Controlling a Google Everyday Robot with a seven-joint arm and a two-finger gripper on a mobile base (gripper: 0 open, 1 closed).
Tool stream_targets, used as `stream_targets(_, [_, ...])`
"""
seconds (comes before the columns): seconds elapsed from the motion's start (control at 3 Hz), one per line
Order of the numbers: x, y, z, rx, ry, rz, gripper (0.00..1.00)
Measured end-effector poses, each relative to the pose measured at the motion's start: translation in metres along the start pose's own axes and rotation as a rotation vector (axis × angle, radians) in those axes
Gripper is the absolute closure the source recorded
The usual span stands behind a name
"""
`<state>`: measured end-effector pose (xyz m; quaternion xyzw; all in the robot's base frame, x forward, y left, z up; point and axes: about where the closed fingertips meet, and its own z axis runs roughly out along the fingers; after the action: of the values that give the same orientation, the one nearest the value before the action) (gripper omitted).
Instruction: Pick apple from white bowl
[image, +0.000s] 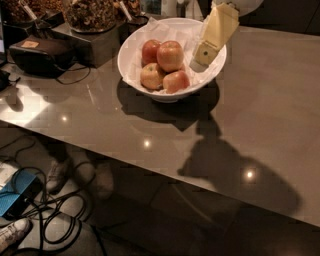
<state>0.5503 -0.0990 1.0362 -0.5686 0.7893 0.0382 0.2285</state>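
Spanning the view, one glossy grey-brown counter (260, 100) carries one white bowl (165, 95) at 12 o'clock and one black case (42, 52) at 10 o'clock. Cables (55, 215) and one blue box (15, 197) lie on the floor at 8 o'clock. The paper-lined bowl holds four fruits: the apple (170, 55), topmost in the cluster, and three other apples (152, 75). One gripper (201, 54) hangs over the bowl at the apple's 3 o'clock, near it; whether it is spread or closed cannot be told.
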Motion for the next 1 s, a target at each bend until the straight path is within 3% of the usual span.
stream_targets(0.33, [-0.036,-0.048,0.028,-0.034,-0.026,0.127,0.00])
stream_targets(1.0, [-0.045,-0.066,0.040,-0.005,-0.108,0.149,0.00])
